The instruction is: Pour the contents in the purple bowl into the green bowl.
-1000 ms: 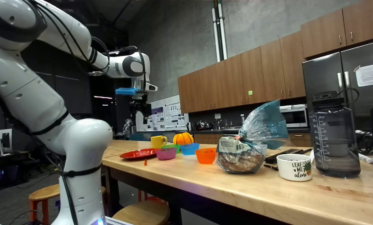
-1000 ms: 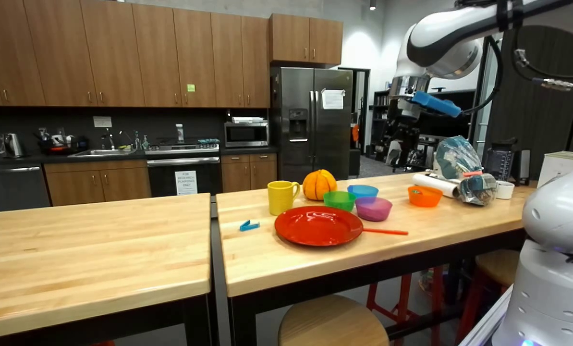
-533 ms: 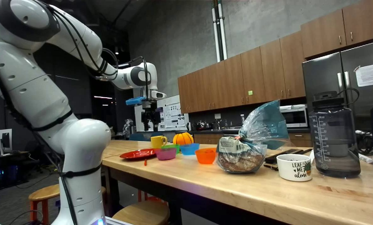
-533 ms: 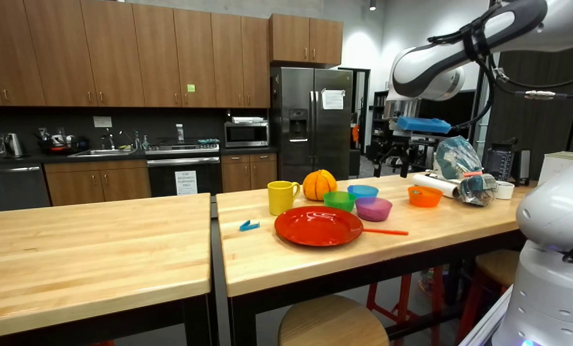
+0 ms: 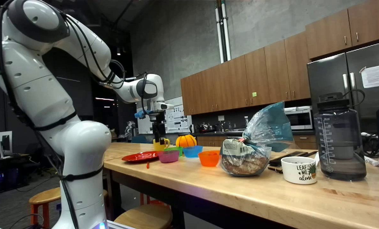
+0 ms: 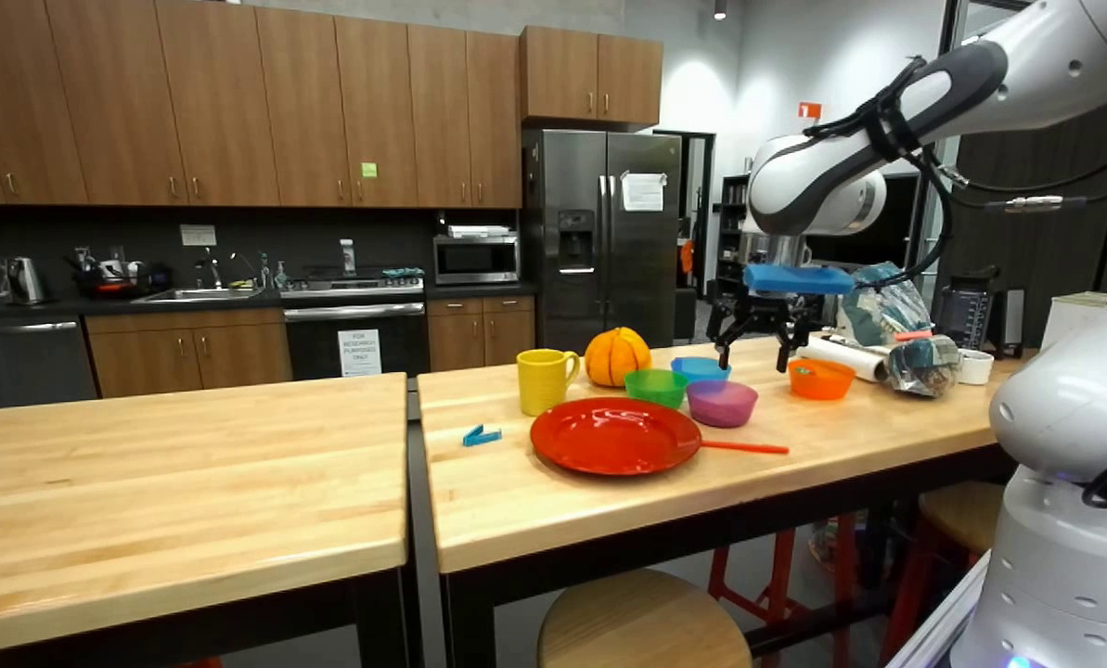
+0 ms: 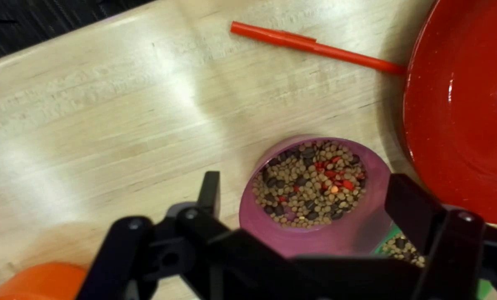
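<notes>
Brown cabinets (image 6: 302, 111) fill the background; along the wooden table (image 6: 507, 501), left to right in an exterior view, come a yellow mug (image 6: 541, 382), a red plate (image 6: 615, 436), the green bowl (image 6: 655, 390) and, close beside it, the purple bowl (image 6: 722, 406), holding brown, black and red bits (image 7: 308, 183); the gripper (image 6: 753, 361) hangs with fingers (image 7: 209, 189) spread, framing the purple bowl in the wrist view, though its height is hard to judge; an orange bowl (image 6: 820, 382) sits farther right.
</notes>
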Controlling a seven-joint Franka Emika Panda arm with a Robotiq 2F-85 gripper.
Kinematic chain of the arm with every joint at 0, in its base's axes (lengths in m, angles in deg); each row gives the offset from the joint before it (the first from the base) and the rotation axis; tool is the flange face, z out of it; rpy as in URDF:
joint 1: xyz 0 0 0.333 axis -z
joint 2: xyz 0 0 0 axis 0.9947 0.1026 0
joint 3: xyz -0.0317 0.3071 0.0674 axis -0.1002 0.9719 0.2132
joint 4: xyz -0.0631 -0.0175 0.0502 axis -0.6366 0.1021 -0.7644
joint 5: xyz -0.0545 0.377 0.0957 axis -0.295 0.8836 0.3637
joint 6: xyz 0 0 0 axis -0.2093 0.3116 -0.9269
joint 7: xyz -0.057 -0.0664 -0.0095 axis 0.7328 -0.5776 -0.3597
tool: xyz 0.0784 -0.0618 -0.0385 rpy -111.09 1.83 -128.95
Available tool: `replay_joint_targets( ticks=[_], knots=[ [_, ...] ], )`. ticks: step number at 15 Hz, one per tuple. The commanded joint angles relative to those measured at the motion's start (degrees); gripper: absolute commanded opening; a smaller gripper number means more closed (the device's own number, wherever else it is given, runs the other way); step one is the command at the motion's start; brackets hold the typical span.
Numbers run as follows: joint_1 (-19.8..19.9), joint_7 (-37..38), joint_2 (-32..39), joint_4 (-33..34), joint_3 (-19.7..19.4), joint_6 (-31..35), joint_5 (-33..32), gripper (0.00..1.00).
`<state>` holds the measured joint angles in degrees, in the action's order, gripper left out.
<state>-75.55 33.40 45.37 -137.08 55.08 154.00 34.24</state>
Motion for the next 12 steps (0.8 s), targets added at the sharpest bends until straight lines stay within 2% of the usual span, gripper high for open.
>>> replay_joint_targets(
  ticks=[1, 7, 8, 10, 12],
  knots=[
    [2.98, 7.54, 1.74, -2.43, 2.68, 5.84, -2.8, 1.0],
    [4.9, 18.21, 4.45, -3.97, 4.22, 7.73, -9.47, 1.0],
    [4.7, 19.15, 4.84, -4.01, 4.05, 7.47, -9.97, 0.75],
    [4.17, 20.85, 5.33, -4.16, 3.66, 7.45, -10.33, 0.69],
    [3.74, 21.74, 5.77, -4.19, 3.25, 7.33, -10.06, 0.54]
  ],
)
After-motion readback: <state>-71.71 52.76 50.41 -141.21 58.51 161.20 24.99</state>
